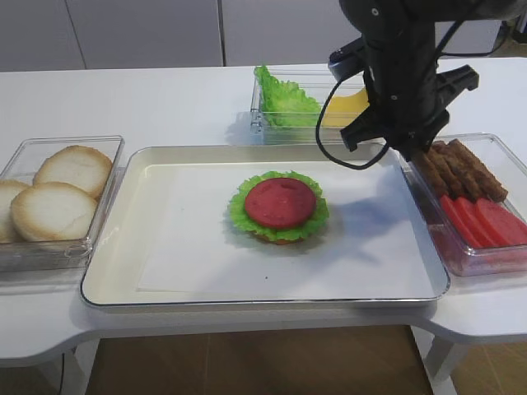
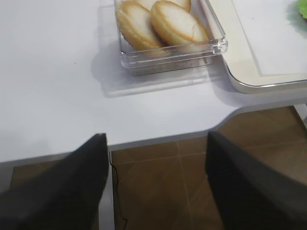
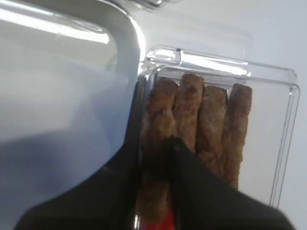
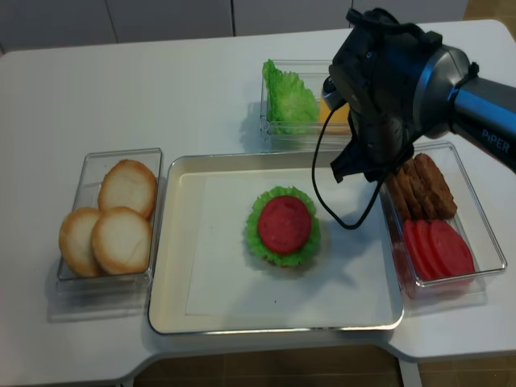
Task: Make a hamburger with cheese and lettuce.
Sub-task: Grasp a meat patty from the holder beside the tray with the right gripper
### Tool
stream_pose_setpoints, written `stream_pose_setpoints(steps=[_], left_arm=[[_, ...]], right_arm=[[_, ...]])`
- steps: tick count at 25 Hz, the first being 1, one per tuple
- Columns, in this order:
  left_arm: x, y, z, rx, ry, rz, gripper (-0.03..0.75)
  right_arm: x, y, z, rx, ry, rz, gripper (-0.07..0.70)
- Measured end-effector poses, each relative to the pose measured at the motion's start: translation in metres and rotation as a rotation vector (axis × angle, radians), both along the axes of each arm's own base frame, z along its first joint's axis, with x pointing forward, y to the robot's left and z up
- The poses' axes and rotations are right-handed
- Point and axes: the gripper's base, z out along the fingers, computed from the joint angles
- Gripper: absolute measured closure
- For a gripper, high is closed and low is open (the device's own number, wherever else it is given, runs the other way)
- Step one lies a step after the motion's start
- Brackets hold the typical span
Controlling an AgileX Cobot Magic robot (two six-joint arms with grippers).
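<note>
while the hamburger [image 1: 279,206] is waiting mid-frame, the right gripper [image 3: 165,143] jaws are sitting partly open, straddling a patty [image 3: 158,143] at right, needing firmer closure before lifting.

**Tray in the middle, bins on three sides**

I see the half-built hamburger [image 1: 280,206] on the shallow metal tray [image 1: 165,280] at the table's centre. Left of the tray sits a clear plastic bin of pale bun halves [image 1: 59,202]. Far behind it, a clear bin holds frilly green lettuce [image 1: 284,100] on the left, yellow cheese slices [image 1: 350,105] on the right. Right of the tray, another bin holds brown patties [image 1: 461,169] at the far end, red tomato slices [image 1: 486,220] nearer.
</note>
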Motion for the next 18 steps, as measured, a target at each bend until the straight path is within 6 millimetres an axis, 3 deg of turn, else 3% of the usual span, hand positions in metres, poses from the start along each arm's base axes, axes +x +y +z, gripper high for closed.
stream_pose_setpoints(steps=[4, 18], left_arm=[[0.0, 0.0, 0.0, 0.0, 0.0, 0.0, 0.249], [0.0, 0.0, 0.0, 0.0, 0.0, 0.0, 0.249]], right_arm=[[0.0, 0.0, 0.0, 0.002, -0.002, -0.005, 0.512], [-0.0011, -0.0003, 0.0055, 0.026, -0.031, -0.032, 0.517]])
